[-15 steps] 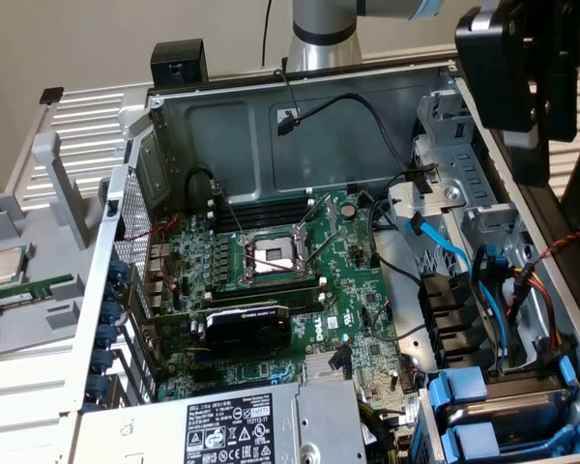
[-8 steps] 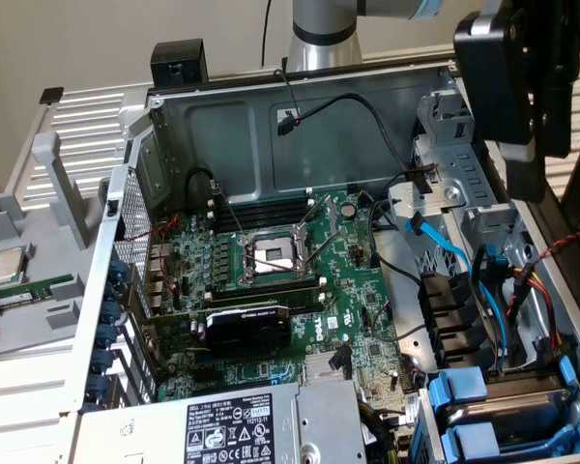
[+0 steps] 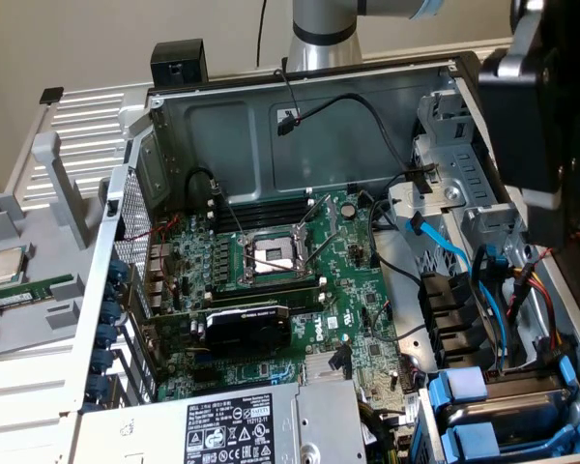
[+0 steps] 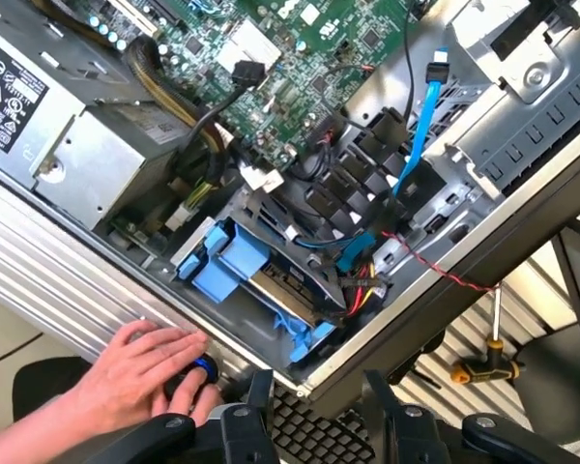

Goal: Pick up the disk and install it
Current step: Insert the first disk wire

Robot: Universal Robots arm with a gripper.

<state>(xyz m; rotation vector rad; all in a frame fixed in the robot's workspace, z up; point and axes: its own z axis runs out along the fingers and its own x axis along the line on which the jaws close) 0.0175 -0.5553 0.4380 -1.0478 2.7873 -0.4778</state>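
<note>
- In the corner drive cage of the open computer case (image 3: 300, 116), the disk (image 4: 275, 290) lies flat in its blue carrier, clear of the gripper (image 4: 317, 382).
- The gripper's fingers (image 4: 261, 406) stand well spread with nothing between them. They hang outside the case wall, near the disk's corner but not touching it.
- In the exterior view the arm (image 3: 324, 29) rises behind the case.
- A person's hand (image 4: 140, 372) rests on the ribbed table's edge just beside the gripper, fingertips on a small blue knob (image 4: 205, 367).
- The case also holds the motherboard (image 3: 280, 271) and a power supply (image 4: 68, 106). Red, yellow and blue cables (image 4: 362, 290) meet the disk's end.
- A screwdriver (image 4: 483, 362) lies outside the case.
</note>
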